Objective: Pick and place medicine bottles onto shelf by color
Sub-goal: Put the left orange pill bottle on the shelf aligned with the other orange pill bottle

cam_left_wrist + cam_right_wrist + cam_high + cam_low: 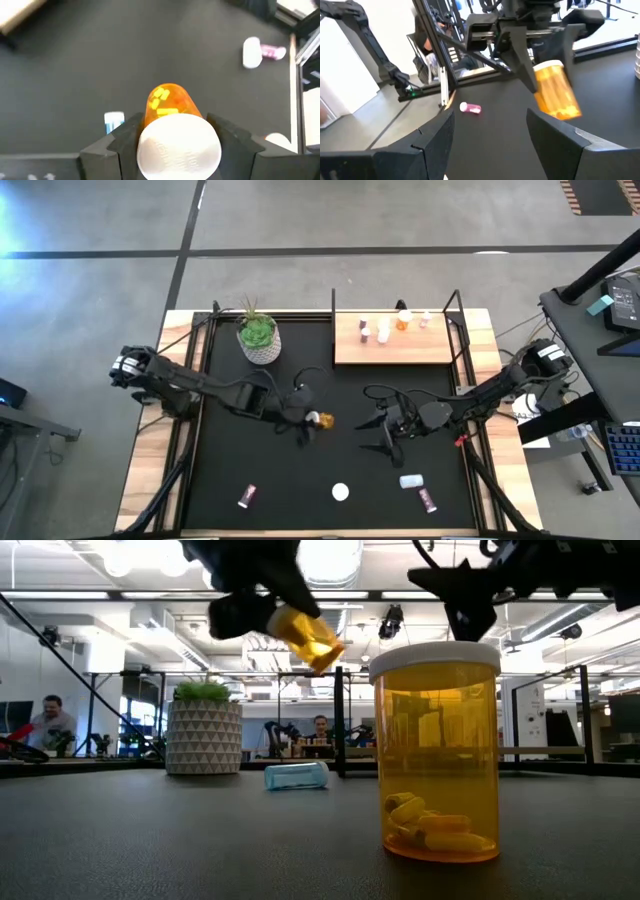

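Left gripper over the middle of the black mat, raised off the surface; its fingers pinch an orange bottle by the white-capped end, the amber body sticking out past the fingertips, yellow pills visible inside; in the low view this bottle hangs tilted in the air, clear of the mat.

Right gripper just to the right of it, also mid-mat; fingers spread apart with nothing between them; it faces the left gripper and the held bottle across a short gap.

Shelf at the far edge of the mat, right of centre, light wood with black posts; a few small bottles stand along its far side, one orange, the others pale or pinkish, too small to sort.

On the mat near the front edge: a pink bottle lying at front left; a white-capped bottle upright at centre front, which the low view shows close up as amber with pills at the bottom; a pale blue bottle lying on its side to the right; another pink bottle just beside it.

Potted plant at far left of the mat, beside the shelf, well apart from both grippers; people seated in the room behind.
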`<state>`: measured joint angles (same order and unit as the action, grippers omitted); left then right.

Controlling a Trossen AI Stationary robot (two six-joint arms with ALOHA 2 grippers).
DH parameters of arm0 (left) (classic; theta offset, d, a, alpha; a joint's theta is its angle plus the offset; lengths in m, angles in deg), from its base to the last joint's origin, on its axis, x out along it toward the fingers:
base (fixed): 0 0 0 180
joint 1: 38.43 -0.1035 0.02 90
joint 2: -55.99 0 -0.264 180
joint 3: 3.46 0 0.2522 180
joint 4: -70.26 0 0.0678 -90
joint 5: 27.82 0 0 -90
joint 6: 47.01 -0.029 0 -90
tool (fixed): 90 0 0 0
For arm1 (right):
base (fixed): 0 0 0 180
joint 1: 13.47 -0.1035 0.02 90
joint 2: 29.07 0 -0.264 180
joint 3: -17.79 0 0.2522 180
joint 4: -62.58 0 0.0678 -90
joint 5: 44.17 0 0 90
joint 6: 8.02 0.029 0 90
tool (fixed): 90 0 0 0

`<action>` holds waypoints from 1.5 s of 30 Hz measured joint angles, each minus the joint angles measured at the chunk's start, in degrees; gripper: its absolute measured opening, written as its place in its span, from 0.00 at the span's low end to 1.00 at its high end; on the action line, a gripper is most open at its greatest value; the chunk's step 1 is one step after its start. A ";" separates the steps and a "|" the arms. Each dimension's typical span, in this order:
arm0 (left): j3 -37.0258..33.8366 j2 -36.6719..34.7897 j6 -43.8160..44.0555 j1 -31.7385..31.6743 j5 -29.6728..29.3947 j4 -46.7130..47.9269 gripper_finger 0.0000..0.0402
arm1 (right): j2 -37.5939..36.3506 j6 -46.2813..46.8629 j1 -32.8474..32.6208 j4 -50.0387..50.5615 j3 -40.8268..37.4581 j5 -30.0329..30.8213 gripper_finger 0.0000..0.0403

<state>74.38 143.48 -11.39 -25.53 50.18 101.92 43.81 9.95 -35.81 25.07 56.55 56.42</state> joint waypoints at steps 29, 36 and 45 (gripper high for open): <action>-0.23 5.32 -4.50 -0.14 4.21 -4.43 0.46 | 2.83 -8.84 0.79 45.71 22.50 4.50 0.59; -0.25 5.58 -7.41 0.80 4.68 -11.60 0.46 | 6.99 -9.16 1.83 45.85 23.46 5.72 0.59; -0.61 5.67 -9.17 2.15 2.45 -14.46 0.46 | 10.93 -11.99 2.60 45.28 26.70 9.12 0.59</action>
<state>73.77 149.15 -20.56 -23.38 52.63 87.46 54.74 -2.03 -33.22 70.34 83.25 65.54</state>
